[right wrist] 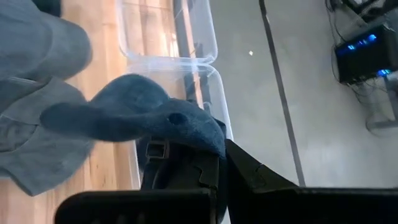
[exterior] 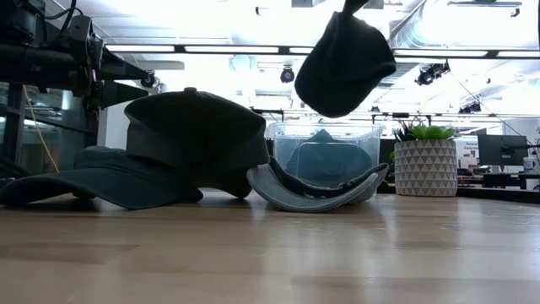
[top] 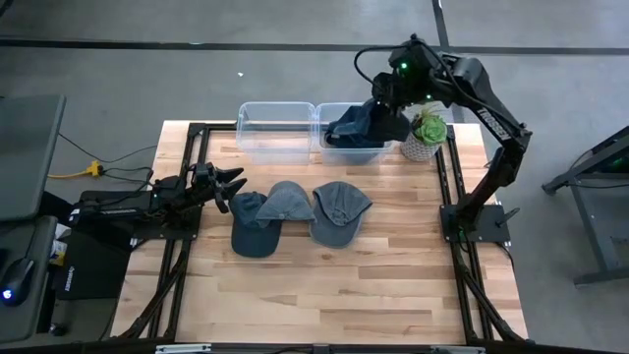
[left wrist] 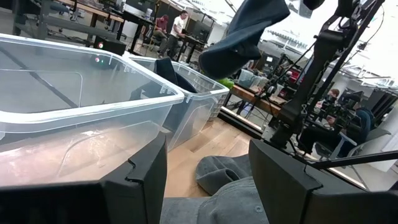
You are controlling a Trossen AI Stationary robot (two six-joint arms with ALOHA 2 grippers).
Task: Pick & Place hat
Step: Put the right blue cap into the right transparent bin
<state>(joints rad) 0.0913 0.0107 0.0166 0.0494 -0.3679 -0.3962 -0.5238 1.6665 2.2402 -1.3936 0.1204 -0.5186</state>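
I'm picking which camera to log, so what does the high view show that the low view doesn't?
Only the high view shows both arms whole: the left hand open beside the three caps on the table, the right hand above the right bin, plus the empty left bin. Only the low view shows the carried cap hanging clear above the bin. Both show the potted plant.

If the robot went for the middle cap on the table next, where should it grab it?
Probably the brim of the middle cap, which points toward the bins; it is thin and flat enough to pinch. Come from straight above, since caps lie close on both sides. The left end effector waits nearby, open.
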